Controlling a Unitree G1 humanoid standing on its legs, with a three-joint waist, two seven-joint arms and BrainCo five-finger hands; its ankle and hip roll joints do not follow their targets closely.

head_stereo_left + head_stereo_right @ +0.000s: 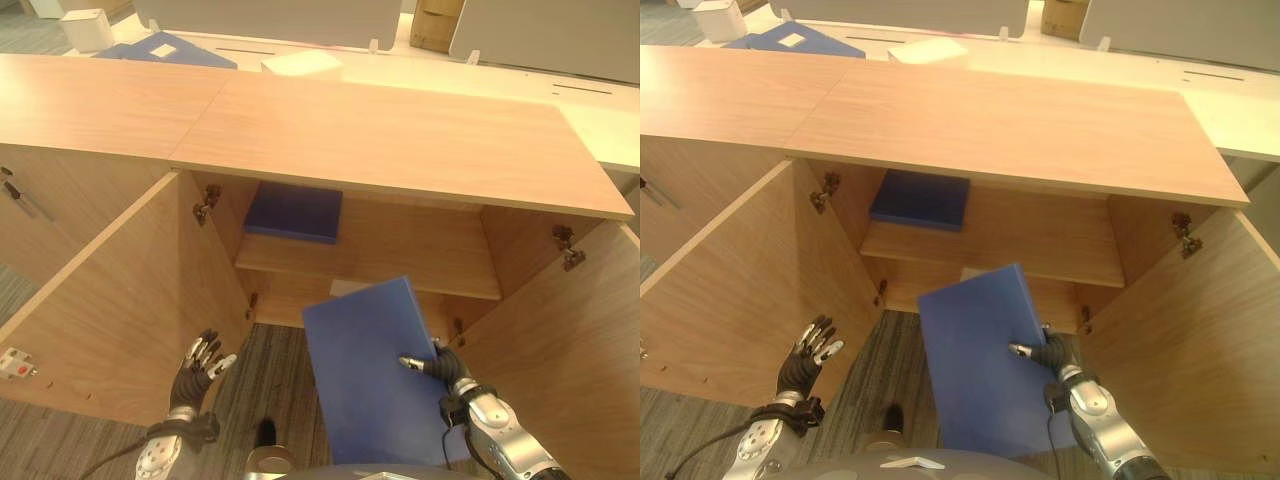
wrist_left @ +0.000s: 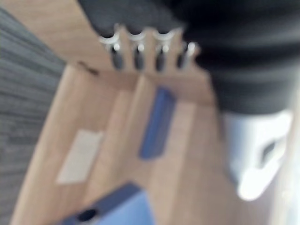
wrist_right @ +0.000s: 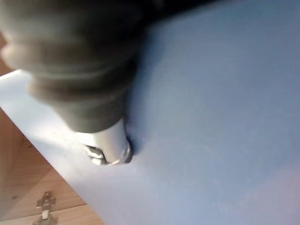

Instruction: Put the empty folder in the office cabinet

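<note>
One blue folder point(image 1: 375, 375) in right hand point(image 1: 452, 368), unlabelled.

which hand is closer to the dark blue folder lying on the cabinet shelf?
Left, narrowly. The left hand hangs open beside the left door, below the shelved folder. The right hand grips the blue folder farther off at lower right.

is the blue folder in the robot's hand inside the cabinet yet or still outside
Still outside. The right hand grips the blue folder by its edge, held before the open cabinet; its far corner just reaches the opening. Another folder lies on the shelf.
</note>
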